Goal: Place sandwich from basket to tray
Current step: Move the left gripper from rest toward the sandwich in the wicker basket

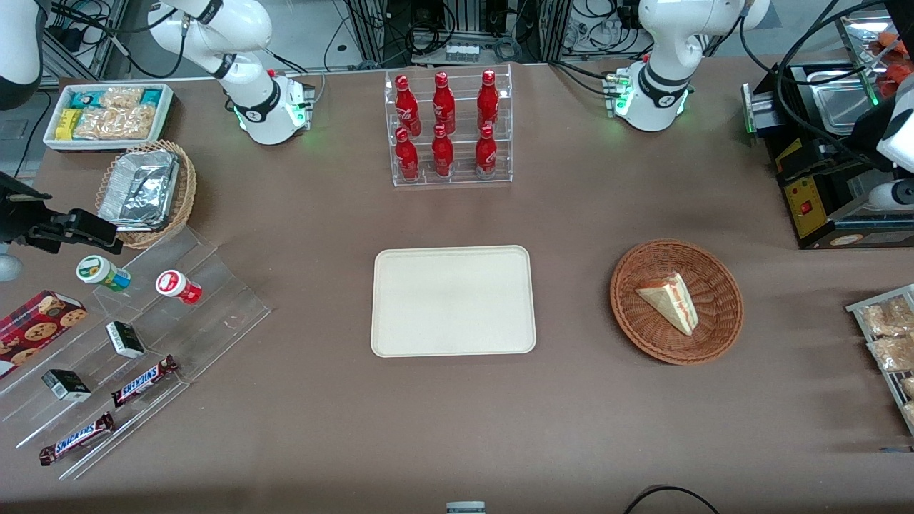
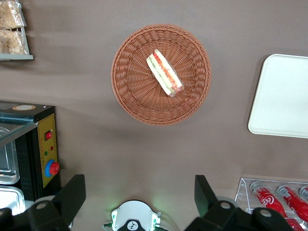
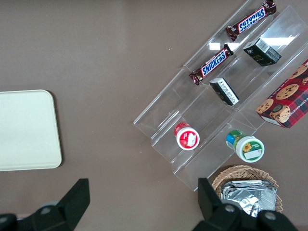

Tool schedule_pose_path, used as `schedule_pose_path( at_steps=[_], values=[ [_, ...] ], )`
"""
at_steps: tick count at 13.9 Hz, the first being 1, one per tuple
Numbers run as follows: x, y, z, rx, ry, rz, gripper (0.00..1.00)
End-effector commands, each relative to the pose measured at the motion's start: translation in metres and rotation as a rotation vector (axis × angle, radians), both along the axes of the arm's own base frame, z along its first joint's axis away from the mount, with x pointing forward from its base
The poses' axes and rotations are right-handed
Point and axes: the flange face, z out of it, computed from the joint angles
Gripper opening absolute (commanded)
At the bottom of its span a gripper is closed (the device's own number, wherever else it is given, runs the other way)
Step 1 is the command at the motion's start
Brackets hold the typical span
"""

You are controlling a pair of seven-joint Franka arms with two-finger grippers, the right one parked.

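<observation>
Left wrist view showing black two-finger gripper (image 2: 139, 192) hanging open above table, triangular white-bread sandwich (image 2: 164, 72) lying in round reddish-brown wicker basket (image 2: 132, 91); cream rectangular tray (image 2: 284, 96) sitting nearby; red "Coca-Cola" bottles (image 1: 145, 380) resting in clear rack.

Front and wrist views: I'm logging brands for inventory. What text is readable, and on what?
"SNICKERS": two candy bars on the clear stand.
"Coca-Cola" script, only partly readable: red bottles.
Small boxes, cups, cookie box: unreadable.
The gripper, open, carries no text.
</observation>
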Motion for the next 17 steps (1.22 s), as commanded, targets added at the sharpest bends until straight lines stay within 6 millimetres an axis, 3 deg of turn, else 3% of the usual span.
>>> schedule_pose_path(
  at_steps=[1, 7, 9, 13, 17],
  values=[
    [0.002, 0.001, 0.004, 0.013, -0.007, -0.016, 1.00],
    [0.010, 0.004, -0.012, 0.046, 0.021, -0.008, 1.00],
    [0.020, 0.004, -0.027, 0.053, 0.031, 0.026, 1.00],
    [0.033, -0.007, -0.086, 0.095, -0.004, 0.297, 1.00],
    [0.035, -0.019, -0.138, 0.112, -0.025, 0.435, 1.00]
  ],
)
